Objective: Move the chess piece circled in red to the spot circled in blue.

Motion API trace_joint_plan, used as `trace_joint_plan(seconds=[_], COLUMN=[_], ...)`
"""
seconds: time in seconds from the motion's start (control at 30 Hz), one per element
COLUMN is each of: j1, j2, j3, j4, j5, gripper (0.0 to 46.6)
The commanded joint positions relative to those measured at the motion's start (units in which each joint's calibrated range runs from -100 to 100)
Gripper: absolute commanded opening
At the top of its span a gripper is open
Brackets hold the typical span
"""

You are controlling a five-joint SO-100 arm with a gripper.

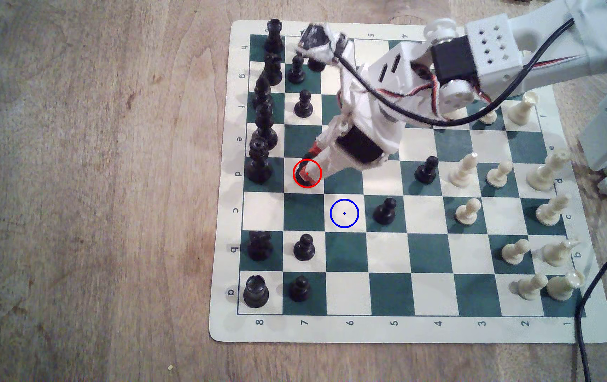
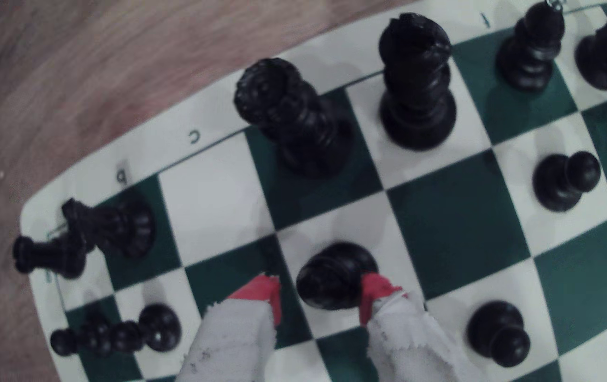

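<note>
As the arm [image 1: 386, 92] slants down, its hand [image 2: 318, 294] straddles the black piece [image 2: 335, 275], spread.

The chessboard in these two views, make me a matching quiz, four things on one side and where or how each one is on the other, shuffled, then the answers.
Things:
1. the chess piece circled in red
2. the spot circled in blue
3. the tool
4. the black rook

Places or states:
A. corner square, row a, column 8
B. open, red-tipped fingers either side of a piece
C. bare cream square, row c, column 6
D. cream square, row d, column 7, between the fingers

Pairs: 1-D, 2-C, 3-B, 4-A
</note>
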Motion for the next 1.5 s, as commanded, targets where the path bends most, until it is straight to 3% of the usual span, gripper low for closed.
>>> trace_joint_plan(seconds=[0.0,0.17,0.3,0.63,0.77,0.83,0.87,0.93,1.23,1.47], j1=[-0.1,0.0,0.0,0.4,0.5,0.5,0.5,0.5,1.2,3.2], j2=[-1.5,-1.5,-1.5,-1.5,-1.6,-1.7,-1.8,-1.9,-4.6,-16.2], j3=[-4.5,-4.4,-4.4,-3.7,-3.6,-3.5,-3.3,-3.0,-2.4,0.1], j4=[-1.3,-1.5,-2.2,-3.8,-3.9,-3.9,-3.9,-4.0,-4.2,-1.4], j5=[0.1,0.1,-0.3,-0.4,-0.3,-0.1,0.0,0.0,0.0,-0.1], gripper=[10.6,8.7,13.6,15.1,12.0,8.2,4.0,1.8,0.6,0.5])
